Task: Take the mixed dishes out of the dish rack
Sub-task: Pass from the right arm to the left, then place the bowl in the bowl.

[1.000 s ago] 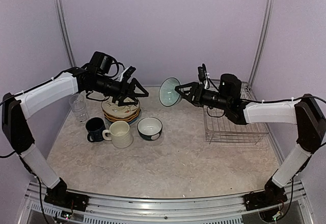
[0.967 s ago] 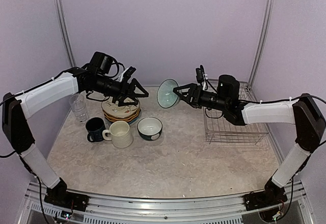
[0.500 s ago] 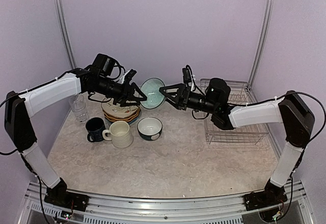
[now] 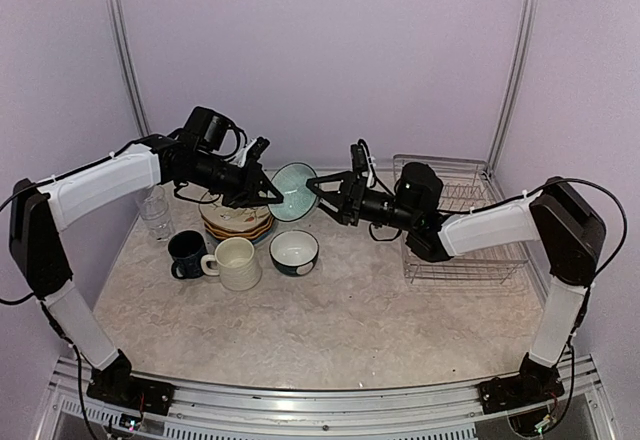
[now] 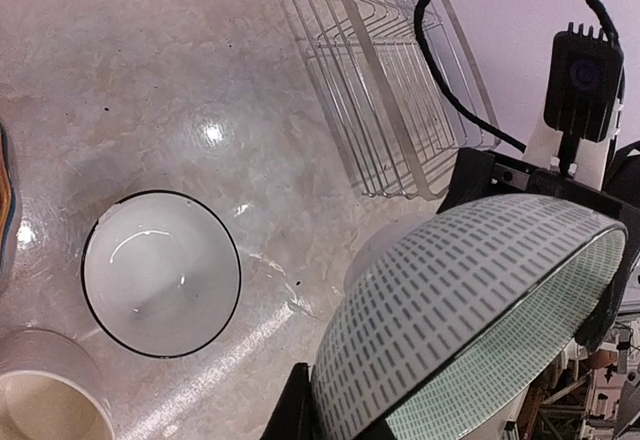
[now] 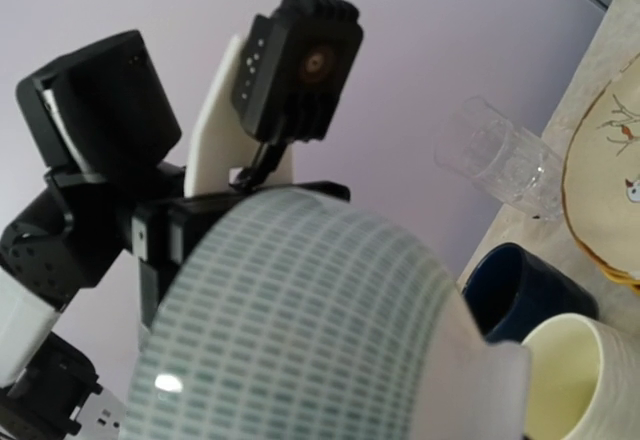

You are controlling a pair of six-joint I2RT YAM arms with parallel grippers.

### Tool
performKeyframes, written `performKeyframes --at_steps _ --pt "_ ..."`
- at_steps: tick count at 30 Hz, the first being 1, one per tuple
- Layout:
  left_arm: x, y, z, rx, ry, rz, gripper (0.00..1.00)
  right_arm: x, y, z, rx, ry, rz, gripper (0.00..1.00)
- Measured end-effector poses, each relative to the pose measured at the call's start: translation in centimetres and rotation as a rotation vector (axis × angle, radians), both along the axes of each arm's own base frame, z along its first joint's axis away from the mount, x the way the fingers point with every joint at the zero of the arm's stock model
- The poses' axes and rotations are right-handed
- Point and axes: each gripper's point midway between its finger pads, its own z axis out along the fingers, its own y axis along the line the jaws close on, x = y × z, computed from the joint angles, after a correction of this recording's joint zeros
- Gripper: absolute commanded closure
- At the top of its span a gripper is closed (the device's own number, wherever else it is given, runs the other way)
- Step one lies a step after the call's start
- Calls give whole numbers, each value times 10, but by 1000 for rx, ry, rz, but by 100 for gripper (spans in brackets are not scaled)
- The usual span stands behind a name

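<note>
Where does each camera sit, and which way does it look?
Top external: above, behind the arm bases, looking down; both arms show, left gripper and right gripper on the patterned bowl.
Left wrist: looks down past the bowl toward the dish rack; both own fingers show.
Right wrist: looks toward the left arm and glass; own fingers unclear.
Wrist views share the bowl.

Marbled table (image 4: 340, 310) | far left: glass tumbler (image 4: 155, 215) upright | next to it: plates (image 4: 237, 222) stacked | front row: dark blue mug (image 4: 186, 253), cream mug (image 4: 235, 263), dark bowl (image 4: 294, 252) | right: dish rack (image 4: 465, 250)
</note>
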Motion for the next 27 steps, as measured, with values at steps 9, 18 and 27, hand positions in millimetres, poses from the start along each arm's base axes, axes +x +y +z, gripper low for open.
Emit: performKeyframes --at_steps 9,18,27 --pt "4 -1 -15 36 10 11 100 2 -1 -13 -57 -12 -41 67" --pt "-1 -10 -22 49 13 -17 100 -1 -14 -19 -114 -32 -92 12" --pt "18 17 -51 160 82 109 100 4 -42 -38 -247 -55 -198 0"
